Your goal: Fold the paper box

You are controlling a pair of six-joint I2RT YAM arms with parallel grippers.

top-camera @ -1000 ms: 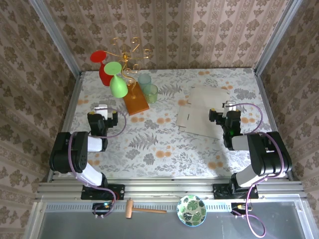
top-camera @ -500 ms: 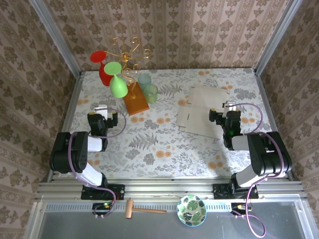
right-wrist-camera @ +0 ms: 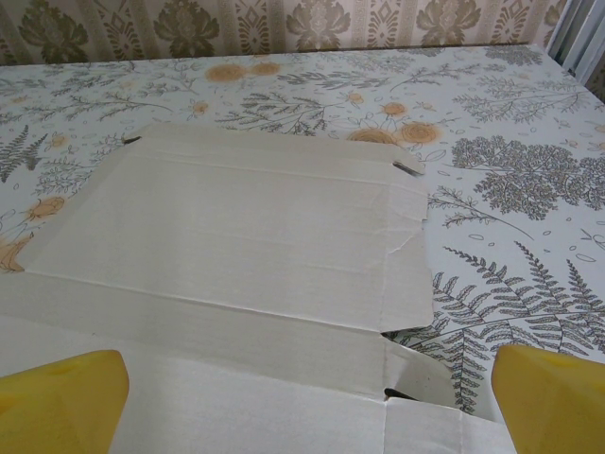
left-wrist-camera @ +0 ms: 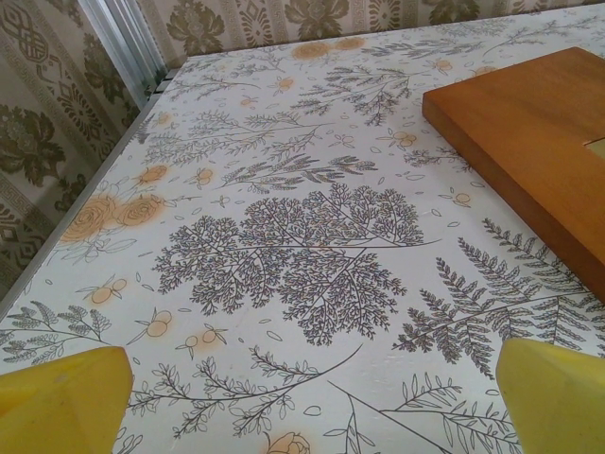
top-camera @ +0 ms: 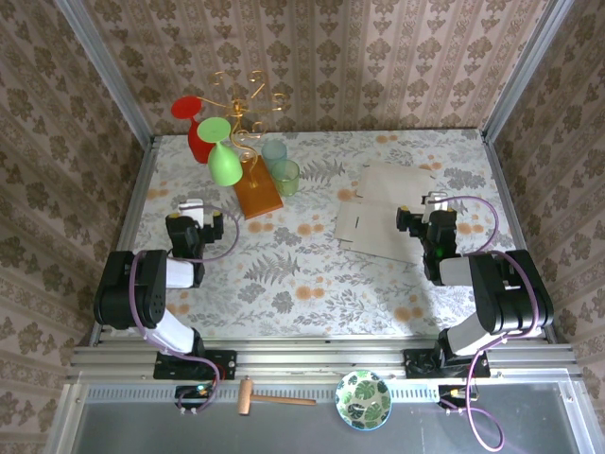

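1. Top view: patterned wallpaper walls in my floral desk (top-camera: 312,274). The paper box (top-camera: 383,213) lies flat and unfolded, right of centre. I see no fold made, so all the work is left. Both arms crouch low, elbows back. The right pincer (top-camera: 435,199) hangs over the sheet's near right part, and the left pincer (top-camera: 194,206) is well apart from it.
2. Left wrist: the left pincer is spread wide over bare desk, with a wooden base (left-wrist-camera: 529,142) ahead on the right.
3. Right wrist: the right pincer is spread wide above the flat sheet, pinching nothing.
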